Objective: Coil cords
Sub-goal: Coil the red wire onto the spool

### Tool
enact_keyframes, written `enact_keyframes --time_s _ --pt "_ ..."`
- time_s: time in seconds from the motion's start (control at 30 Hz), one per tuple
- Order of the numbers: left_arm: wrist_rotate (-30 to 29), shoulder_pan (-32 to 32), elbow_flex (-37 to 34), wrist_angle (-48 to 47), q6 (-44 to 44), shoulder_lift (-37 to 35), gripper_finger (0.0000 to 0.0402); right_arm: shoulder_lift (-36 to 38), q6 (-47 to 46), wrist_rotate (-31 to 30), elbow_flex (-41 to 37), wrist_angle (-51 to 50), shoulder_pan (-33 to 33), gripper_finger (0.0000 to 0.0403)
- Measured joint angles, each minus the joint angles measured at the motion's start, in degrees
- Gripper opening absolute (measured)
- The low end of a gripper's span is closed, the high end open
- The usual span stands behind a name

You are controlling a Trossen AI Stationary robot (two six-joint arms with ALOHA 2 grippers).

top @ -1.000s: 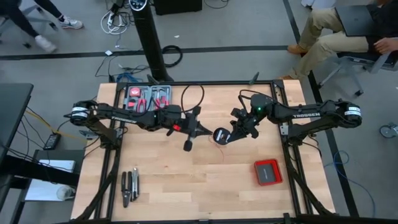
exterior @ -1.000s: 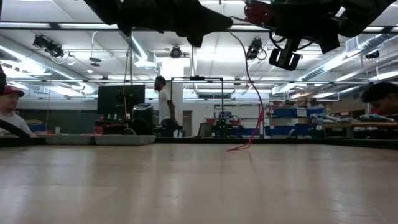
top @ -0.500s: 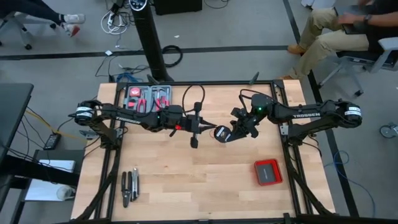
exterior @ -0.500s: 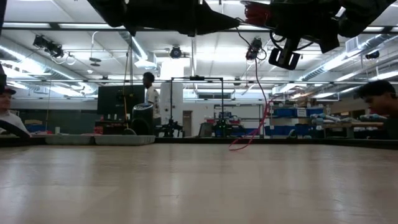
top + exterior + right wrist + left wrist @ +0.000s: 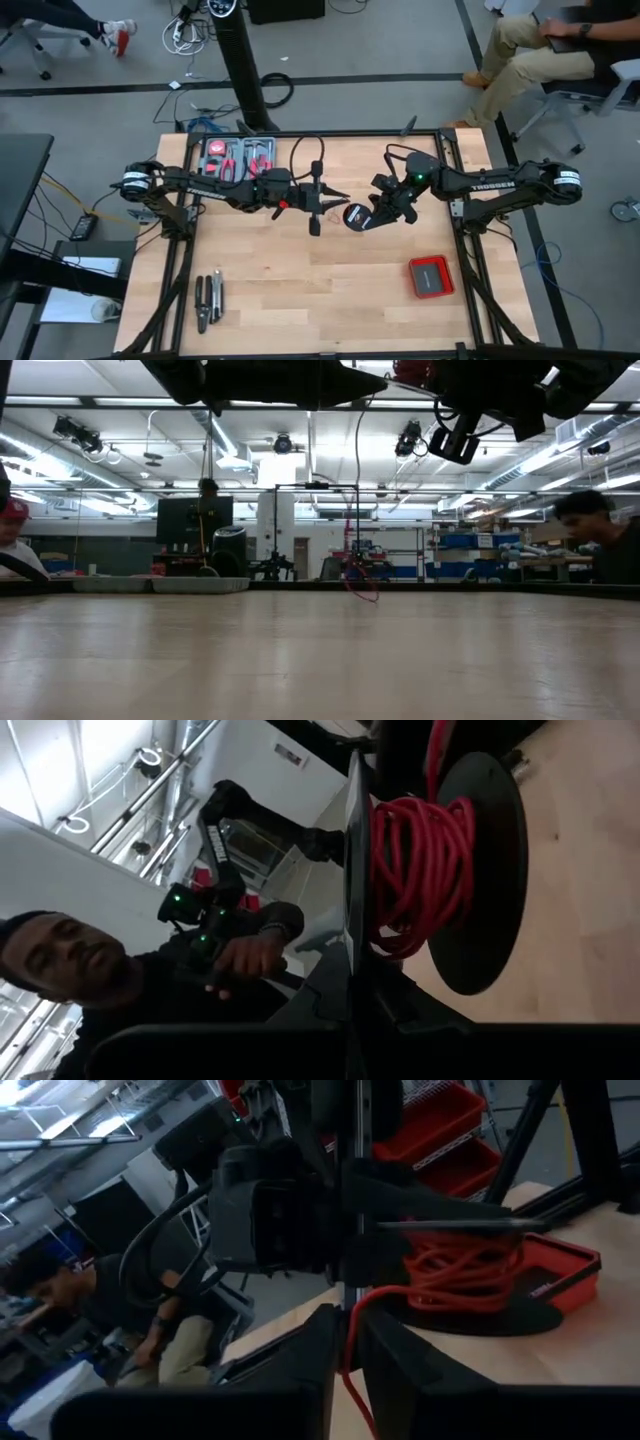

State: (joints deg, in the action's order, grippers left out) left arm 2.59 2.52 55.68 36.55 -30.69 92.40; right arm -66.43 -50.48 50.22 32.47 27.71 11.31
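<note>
Only the low view shows red wire (image 5: 358,582) dangling tableward.

From above the wire's (image 5: 338,212) basically too thin to trace between the left end effector (image 5: 322,203) and the spool (image 5: 356,217). In the low view both arms are chopped off by the top edge. In the right wrist view the spool's (image 5: 470,870) in plain view above the dark fingers (image 5: 352,870).

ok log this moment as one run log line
step: coiling | right gripper: shut on black spool, above table | left gripper: beside spool, red wire between fingers | wire: mostly wound, tail hanging
</note>
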Motion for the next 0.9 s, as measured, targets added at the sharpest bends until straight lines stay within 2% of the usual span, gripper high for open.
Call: enact_keyframes --time_s 0.27,0.5,0.9 --pt "-0.3 0.0 0.0 2.8 -1.0 0.0 0.0056 0.0 0.0 -0.1 0.0 0.9 -0.4 0.0" --pt "-0.2 0.0 0.0 6.0 -2.0 0.0 0.0056 0.0 -0.3 -1.4 0.0 5.7 -2.4 0.0" --pt "-0.2 -1.0 0.0 9.6 4.1 0.0 0.0056 0.0 5.7 -4.5 0.0 10.1 -3.4 0.0"
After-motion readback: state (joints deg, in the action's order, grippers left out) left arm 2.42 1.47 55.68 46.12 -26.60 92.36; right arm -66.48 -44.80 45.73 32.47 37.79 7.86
